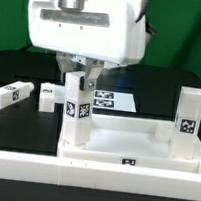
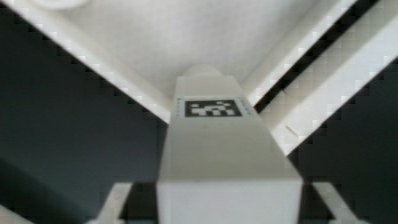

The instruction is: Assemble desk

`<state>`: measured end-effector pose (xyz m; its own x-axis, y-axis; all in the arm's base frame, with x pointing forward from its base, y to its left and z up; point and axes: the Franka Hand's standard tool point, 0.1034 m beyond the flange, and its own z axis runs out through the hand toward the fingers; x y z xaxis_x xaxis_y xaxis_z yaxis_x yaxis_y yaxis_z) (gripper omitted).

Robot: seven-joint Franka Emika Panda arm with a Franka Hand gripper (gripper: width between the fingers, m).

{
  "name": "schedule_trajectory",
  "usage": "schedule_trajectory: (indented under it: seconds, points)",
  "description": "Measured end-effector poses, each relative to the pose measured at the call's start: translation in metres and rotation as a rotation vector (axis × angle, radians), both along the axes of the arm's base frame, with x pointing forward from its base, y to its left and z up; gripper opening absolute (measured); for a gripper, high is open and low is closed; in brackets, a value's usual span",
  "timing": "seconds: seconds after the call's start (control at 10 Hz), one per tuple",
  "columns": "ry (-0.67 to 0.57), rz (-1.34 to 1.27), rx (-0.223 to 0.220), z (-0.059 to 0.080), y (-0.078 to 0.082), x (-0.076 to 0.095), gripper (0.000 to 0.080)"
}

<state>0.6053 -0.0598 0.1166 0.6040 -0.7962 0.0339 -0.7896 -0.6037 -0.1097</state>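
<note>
Evidently the pincer (image 1: 79, 78) is closed on the top end of one leg (image 1: 79, 114), which is held upright at the corner of the desk top (image 1: 124, 141) on the exterior view's left; whether its foot is seated in the corner socket cannot be told. Seen from the wrist, the same leg (image 2: 217, 150) runs straight down between the jaws toward the white desk top (image 2: 178, 40). The leg is judged to be light, rigid plastic with smooth, rather slippery faces, so it is best taken on two opposite flat sides near the top, as is done now. The arm hangs vertically over the corner, with the pincer pointing straight down. A second leg (image 1: 190, 116) stands upright at the corner on the exterior view's right. Two loose legs (image 1: 11, 95) (image 1: 46, 96) lie on the dark surface (image 1: 15, 130) on the exterior view's left, and the marker board (image 1: 117, 98) lies behind.
</note>
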Motion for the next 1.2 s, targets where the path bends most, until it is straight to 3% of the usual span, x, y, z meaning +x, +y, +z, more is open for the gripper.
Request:
schedule_trajectory:
  seconds: [0.3, 0.5, 0.7, 0.8, 0.9, 1.2]
  points:
    - [0.007, -0.177, 0.031, 0.0007, 0.0029, 0.0008, 0.029]
    - [0.005, -0.146, 0.029, 0.0004, 0.003, 0.0008, 0.029]
    - [0.002, -0.075, 0.024, -0.0003, 0.0027, 0.0006, 0.0525]
    - [-0.003, 0.039, 0.012, -0.0003, 0.0032, 0.0006, 0.0525]
    - [-0.008, 0.132, 0.002, -0.0004, 0.0041, 0.0007, 0.0624]
    - [-0.023, 0.42, -0.029, 0.0003, 0.0054, 0.0016, 0.0648]
